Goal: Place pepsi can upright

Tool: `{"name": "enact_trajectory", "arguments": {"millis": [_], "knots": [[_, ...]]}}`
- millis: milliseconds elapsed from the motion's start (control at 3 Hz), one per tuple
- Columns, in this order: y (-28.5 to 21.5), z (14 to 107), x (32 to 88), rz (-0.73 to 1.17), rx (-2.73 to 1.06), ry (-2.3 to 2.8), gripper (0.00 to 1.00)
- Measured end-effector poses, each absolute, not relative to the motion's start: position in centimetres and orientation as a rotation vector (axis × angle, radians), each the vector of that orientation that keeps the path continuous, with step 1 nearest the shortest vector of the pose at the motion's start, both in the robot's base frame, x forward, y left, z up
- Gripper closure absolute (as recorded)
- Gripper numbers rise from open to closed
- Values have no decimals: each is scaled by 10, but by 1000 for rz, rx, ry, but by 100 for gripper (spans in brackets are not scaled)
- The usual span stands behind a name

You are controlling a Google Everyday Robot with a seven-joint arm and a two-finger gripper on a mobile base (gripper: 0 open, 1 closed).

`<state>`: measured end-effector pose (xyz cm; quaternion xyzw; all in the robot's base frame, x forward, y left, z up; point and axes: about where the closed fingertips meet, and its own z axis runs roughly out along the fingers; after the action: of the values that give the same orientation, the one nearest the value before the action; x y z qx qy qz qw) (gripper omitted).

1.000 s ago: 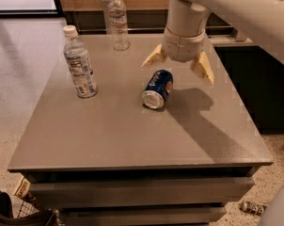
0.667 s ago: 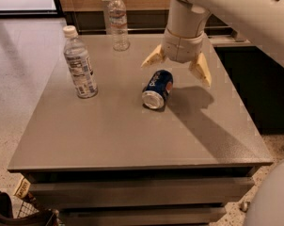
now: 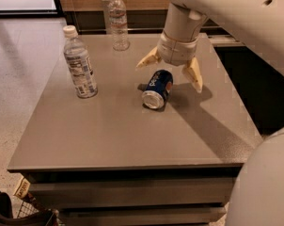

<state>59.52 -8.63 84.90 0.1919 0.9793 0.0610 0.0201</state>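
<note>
Well, pepsi can lies on its side on the table just below the gripper, whose fingers are spread wide above its far end, not touching. Risk: one finger lands first and the round can rolls away, maybe toward the water bottle well apart from the gripper, or a shallow grip lets it slip when tilted up.

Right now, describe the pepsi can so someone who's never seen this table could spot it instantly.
On the grey table, look under the gripper with its open fingers, near the middle. The pepsi can lies on its side: short, dark blue, silver-ended, unlike the two tall clear water bottles standing upright.
</note>
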Motion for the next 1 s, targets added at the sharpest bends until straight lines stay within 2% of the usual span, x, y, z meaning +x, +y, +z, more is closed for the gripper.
{"name": "enact_trajectory", "arguments": {"millis": [333, 667, 1000], "knots": [[-79, 842, 602, 220, 572, 3053, 0], [-68, 830, 602, 232, 543, 3087, 21], [-57, 821, 595, 229, 521, 3125, 53]]}}
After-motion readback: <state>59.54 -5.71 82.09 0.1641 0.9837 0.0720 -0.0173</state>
